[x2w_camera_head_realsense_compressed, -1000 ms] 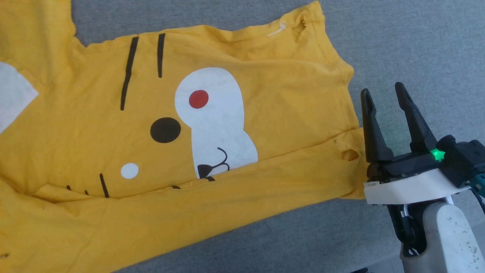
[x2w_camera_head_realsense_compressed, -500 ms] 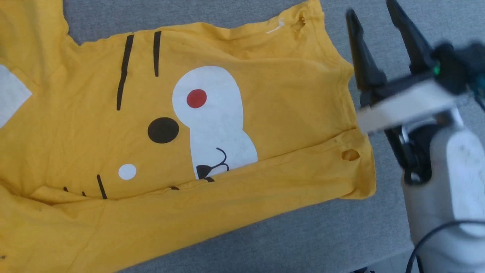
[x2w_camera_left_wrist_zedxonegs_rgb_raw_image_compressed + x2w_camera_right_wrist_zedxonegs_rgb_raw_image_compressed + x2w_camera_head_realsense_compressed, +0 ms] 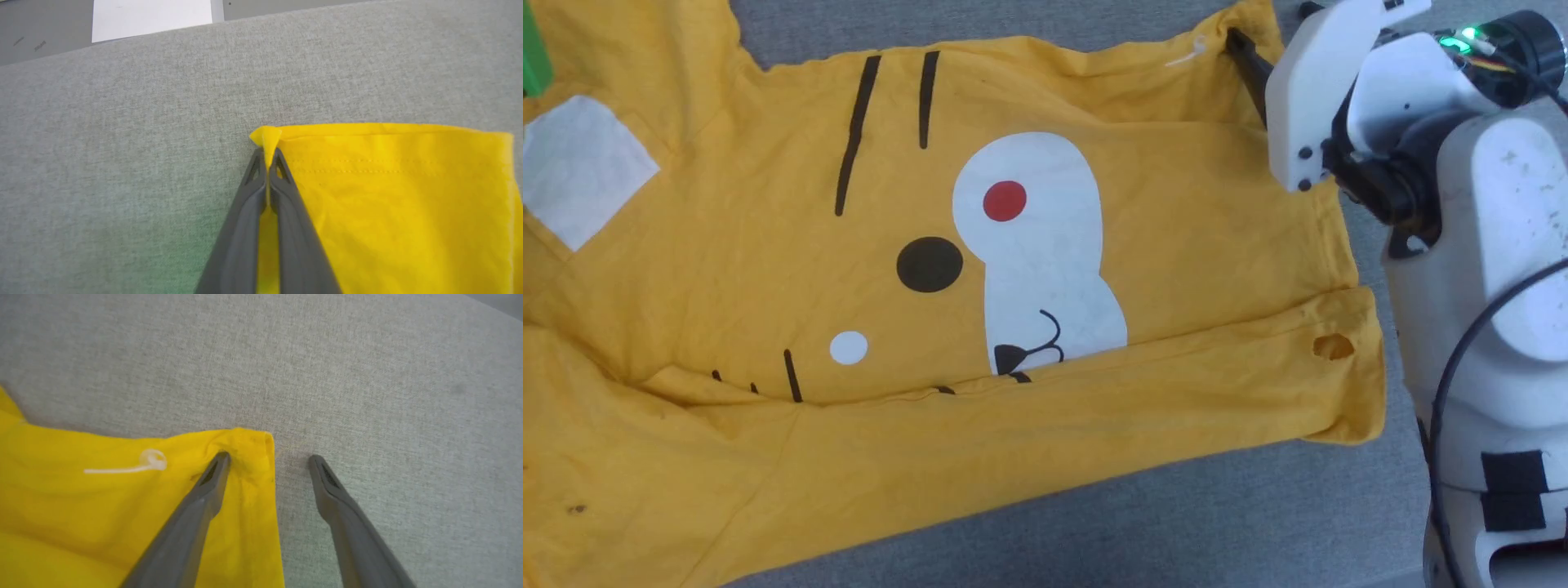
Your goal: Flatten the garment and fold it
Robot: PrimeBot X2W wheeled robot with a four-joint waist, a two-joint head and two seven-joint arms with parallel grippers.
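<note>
The mustard-yellow garment (image 3: 1176, 220) lies spread on the grey surface with its cartoon face up. Its near hem is folded up over the bottom of the face. My left gripper (image 3: 267, 154) is shut on a yellow corner of the garment (image 3: 388, 196), and cloth pokes out past the tips. My right gripper (image 3: 269, 458) is open at the garment's far right corner (image 3: 249, 445). One of its fingers (image 3: 212, 473) rests on the cloth and the other on the bare surface. In the head view a dark finger (image 3: 1248, 65) reaches that corner under the white wrist cover.
A white plastic tag loop (image 3: 143, 463) sits on the cloth near the right gripper. A small hole (image 3: 1333, 347) marks the folded hem's right end. Grey cloth-covered table (image 3: 1176, 523) surrounds the garment. A white sheet (image 3: 151, 16) lies beyond its far edge. Something green (image 3: 533, 57) shows at the head view's left edge.
The head view has shifted. My right arm has moved from beside the garment's near right corner to its far right corner, still open.
</note>
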